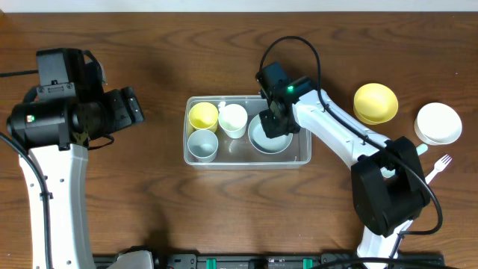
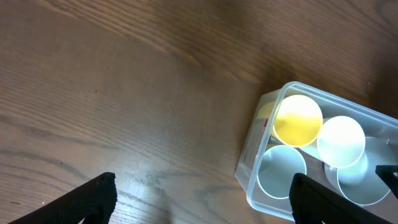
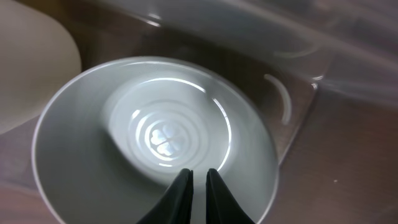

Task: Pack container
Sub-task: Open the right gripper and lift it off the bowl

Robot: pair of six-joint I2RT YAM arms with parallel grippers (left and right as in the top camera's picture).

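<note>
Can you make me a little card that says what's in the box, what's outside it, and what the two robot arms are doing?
container: clear tub, mid-table
inside it: yellow cup, white cup, pale blue cup, pale bowl
outside, by the right arm: yellow bowl, white bowl, white fork
right tool: over the pale bowl, fingers almost together, nothing seen between
left tool: open, empty, away from the tub
</note>
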